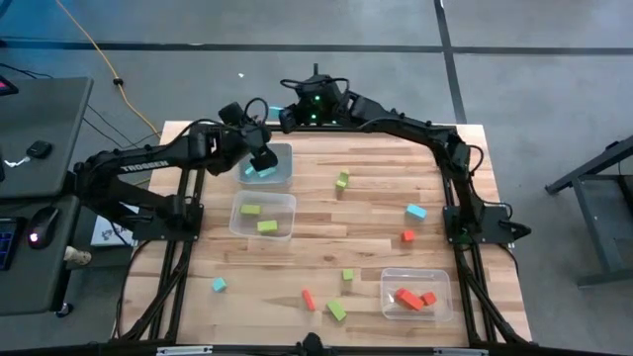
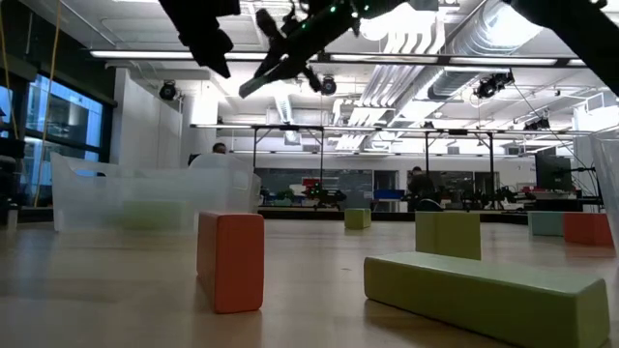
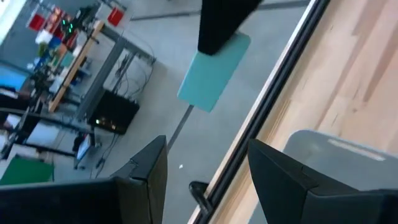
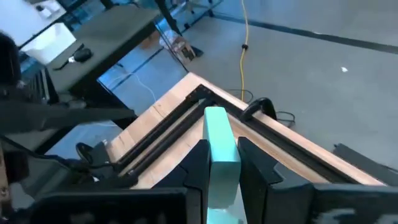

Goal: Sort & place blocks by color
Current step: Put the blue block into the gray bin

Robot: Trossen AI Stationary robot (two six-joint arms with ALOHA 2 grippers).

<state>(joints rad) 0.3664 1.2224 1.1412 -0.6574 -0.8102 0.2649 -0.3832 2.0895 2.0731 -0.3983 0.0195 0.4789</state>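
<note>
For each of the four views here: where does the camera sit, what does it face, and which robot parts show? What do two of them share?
High: overhead, looking straight down; both arms, three clear bins.
Low: table height, looking across; red-orange block near, arms overhead.
Left wrist: past open left gripper toward table edge and floor.
Right wrist: right gripper shut on a cyan block.
Shared: both wrist views show that cyan block.
</note>
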